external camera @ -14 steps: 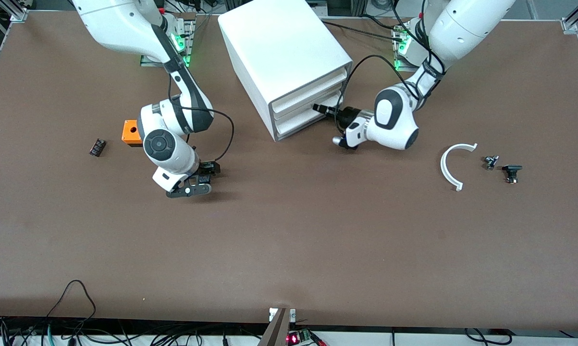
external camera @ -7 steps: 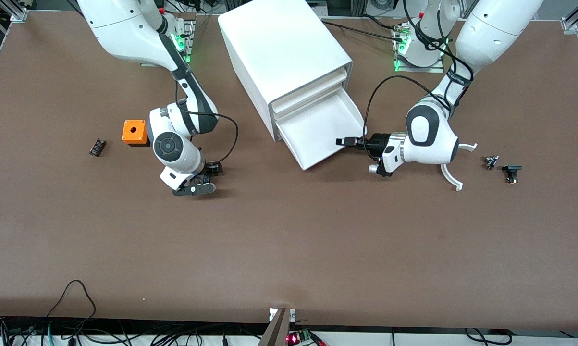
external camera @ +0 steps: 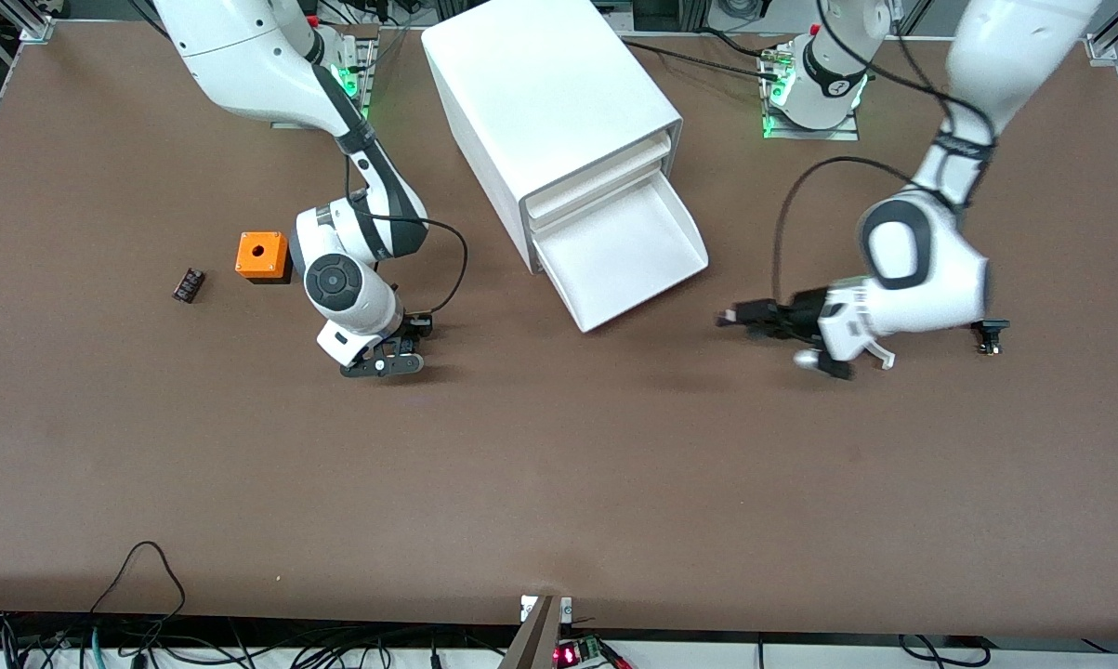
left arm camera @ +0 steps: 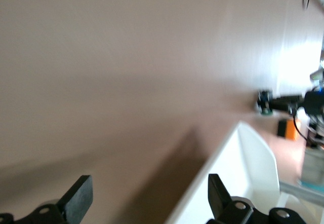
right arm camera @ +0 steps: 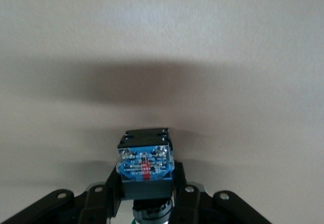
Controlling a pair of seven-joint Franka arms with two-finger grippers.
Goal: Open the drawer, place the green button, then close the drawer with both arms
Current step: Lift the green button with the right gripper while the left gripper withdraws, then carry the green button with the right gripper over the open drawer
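The cabinet's bottom drawer point(external camera: 633, 251) stands pulled out and looks empty; its white wall also shows in the left wrist view point(left arm camera: 243, 168). My left gripper point(external camera: 740, 318) is open and empty point(left arm camera: 149, 198). It is over bare table, apart from the drawer's front, toward the left arm's end. My right gripper point(external camera: 401, 346) is shut on the button point(right arm camera: 145, 165), whose blue-black body sticks out between the fingers; a trace of its green cap shows. It hangs low over the table between the orange box and the drawer.
The upper drawer is closed. An orange box with a hole point(external camera: 261, 255) and a small black ribbed block point(external camera: 188, 283) lie toward the right arm's end. A small black part point(external camera: 990, 333) lies by the left arm, which hides all but the tip of a white curved piece.
The left gripper pulled the bottom drawer open, let go of it and moved away toward the left arm's end. The right gripper with the button shifted only slightly.
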